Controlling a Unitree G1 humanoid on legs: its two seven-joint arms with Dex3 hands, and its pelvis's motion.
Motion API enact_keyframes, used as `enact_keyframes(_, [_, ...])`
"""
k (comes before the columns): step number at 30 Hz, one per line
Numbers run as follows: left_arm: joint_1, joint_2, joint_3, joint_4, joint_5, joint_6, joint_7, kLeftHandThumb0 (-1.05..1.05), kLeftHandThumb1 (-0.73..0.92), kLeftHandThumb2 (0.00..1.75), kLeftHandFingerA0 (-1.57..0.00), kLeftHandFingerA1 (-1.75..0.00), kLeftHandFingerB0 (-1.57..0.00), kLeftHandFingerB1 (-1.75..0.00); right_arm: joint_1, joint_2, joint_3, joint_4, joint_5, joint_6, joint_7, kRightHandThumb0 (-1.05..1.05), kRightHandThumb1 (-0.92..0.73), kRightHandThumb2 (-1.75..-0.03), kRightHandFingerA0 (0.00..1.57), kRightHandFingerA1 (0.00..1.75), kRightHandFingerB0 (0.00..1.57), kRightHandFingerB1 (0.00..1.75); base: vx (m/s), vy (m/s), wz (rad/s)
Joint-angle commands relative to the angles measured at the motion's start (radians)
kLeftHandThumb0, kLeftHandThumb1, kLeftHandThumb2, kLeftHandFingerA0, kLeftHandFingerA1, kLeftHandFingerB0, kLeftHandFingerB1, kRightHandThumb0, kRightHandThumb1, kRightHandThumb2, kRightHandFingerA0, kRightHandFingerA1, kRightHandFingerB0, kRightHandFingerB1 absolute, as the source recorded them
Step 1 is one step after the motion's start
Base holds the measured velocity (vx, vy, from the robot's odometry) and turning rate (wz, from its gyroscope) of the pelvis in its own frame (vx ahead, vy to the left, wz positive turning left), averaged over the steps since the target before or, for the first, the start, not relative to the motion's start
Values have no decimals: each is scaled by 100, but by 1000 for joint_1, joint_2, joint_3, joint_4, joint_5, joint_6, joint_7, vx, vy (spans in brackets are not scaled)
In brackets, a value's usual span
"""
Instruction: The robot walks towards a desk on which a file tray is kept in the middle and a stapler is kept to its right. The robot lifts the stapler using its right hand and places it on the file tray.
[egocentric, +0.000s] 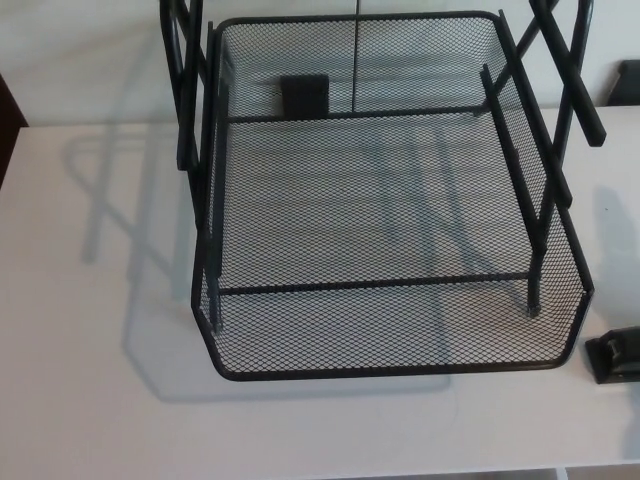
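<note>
A black wire-mesh file tray (400, 368) stands in the middle of a white desk (90, 300), its upper tiers held on black side struts. Nothing lies on its lower shelf. At the right edge of the picture, beside the tray's front right corner, only the end of a black stapler (614, 355) shows on the desk. Neither of my hands appears in the head view.
A dark object (627, 82) sits at the far right edge behind the tray. A small black block (303, 95) shows through the mesh at the tray's back. The desk's front edge runs along the bottom of the picture, its left edge near a dark strip.
</note>
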Motion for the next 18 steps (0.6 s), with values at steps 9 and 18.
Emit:
enact_keyframes(9, [1,18,16,8,-24,-12,0,-105,51,131,-29,-100,-8,-78,-48,-146,380,-10,-230,-23,296,-46,-48,-55,5,31,11,26,0,0,0])
enact_keyframes(18, [7,21,3,10,-10,-24,1,-105,51,130,-41,-108,-10,-77,-124,-129,489,88,-328,-81,283,-47,-47,-56,9,34,13,26,0,0,0])
